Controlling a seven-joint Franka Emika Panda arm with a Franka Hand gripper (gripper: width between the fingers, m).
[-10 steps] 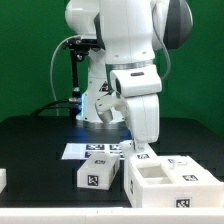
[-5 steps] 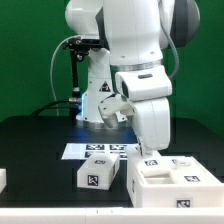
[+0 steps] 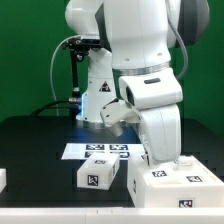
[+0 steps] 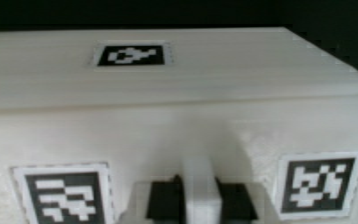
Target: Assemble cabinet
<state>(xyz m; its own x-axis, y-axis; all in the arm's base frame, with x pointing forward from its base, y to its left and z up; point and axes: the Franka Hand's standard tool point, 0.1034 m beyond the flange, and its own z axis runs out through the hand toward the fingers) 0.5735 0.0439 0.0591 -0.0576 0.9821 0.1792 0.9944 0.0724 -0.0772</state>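
Black tabletop (image 3: 40, 150) spreads across your exterior view, and the white arm (image 3: 135, 60) stands at its far side, bent down toward the exterior view's right. Under the wrist you have the cabinet (image 3: 172, 188), a thick-walled white box resting on the tabletop at the front of the exterior view's right, with tags on its upper faces. Your marker board (image 3: 100, 152) lies flat behind it, toward the exterior view's left. A small tagged white block (image 3: 98, 176) sits in front of that board, near the cabinet but apart from it. Your tool (image 4: 202, 188) has its jaws nearly together, close over the cabinet's tagged face in the wrist view. It is gripping the cabinet's handle.
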